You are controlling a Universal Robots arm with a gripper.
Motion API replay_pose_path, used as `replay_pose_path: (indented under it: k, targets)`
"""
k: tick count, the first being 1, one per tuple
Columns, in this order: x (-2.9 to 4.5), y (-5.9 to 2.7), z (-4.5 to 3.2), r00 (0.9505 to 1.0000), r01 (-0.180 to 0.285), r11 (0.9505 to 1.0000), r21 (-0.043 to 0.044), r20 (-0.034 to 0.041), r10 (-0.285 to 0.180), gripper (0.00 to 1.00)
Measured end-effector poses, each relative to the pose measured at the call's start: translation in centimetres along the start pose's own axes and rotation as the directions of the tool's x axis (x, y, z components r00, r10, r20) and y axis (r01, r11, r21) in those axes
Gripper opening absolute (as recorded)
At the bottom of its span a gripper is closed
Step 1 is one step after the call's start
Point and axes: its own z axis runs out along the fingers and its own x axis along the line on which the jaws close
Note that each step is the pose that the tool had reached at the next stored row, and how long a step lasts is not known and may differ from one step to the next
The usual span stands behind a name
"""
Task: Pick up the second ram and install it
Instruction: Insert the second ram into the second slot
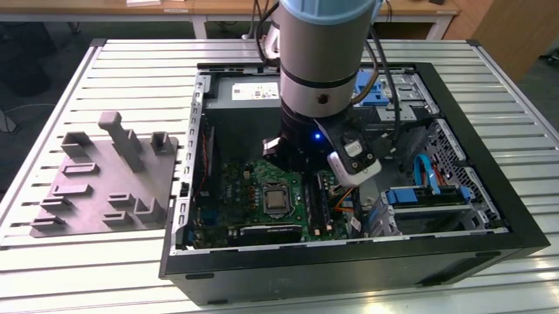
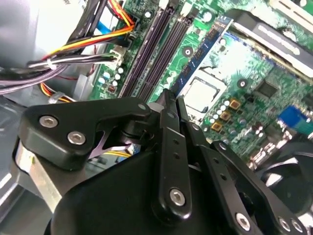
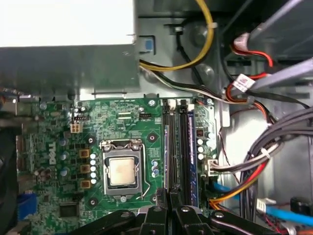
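On the exterior view's left, the grey holder [image 1: 105, 180] sits on the table [image 1: 52, 275], well apart from the work. In the middle, the arm [image 1: 323, 59] reaches straight down into the open computer box [image 1: 349, 268]. The pincer [image 2: 170, 98] looks pinched together on the second ram [image 2: 205, 49]. The stick stands on its thin edge just beside the square chip [image 3: 121, 171], lined up with the long slots so it can go in. Another ram [image 3: 191, 147] sits close by. Wires [image 3: 254, 166] crowd the far side, so room is tight.
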Motion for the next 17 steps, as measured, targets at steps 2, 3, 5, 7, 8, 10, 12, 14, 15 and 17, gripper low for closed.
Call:
replay_pose_path:
  k: [2,3,5,7,8,10,12,14,15,17]
  targets:
    - [-0.07,0.02,0.33,0.9997,0.023,0.9997,-0.0013,-0.0009,-0.023,0.14]
    - [-0.2,0.14,0.44,0.9997,0.023,0.9997,-0.0009,-0.0012,-0.023,0.14]
    - [-0.28,0.27,0.65,0.9997,0.023,0.9997,-0.0015,-0.001,-0.023,0.14]
    - [-0.28,0.27,0.66,0.9997,0.023,0.9997,-0.0013,-0.001,-0.023,0.14]
    - [-0.28,0.27,0.66,0.9997,0.023,0.9997,-0.0012,-0.001,-0.023,0.14]
    - [-0.29,0.27,0.66,0.9997,0.023,0.9997,-0.0012,-0.001,-0.023,0.14]
    - [-0.29,0.28,0.69,0.9997,0.023,0.9997,0.0007,-0.0011,-0.023,0.14]
    - [-0.28,0.27,0.85,0.9997,0.023,0.9997,0.0016,-0.001,-0.023,0.14]
    - [-0.28,0.26,0.97,0.9997,0.023,0.9997,0.0016,-0.001,-0.023,0.14]
    - [-0.27,0.25,1.16,0.9997,0.023,0.9997,0.0018,-0.001,-0.023,0.14]
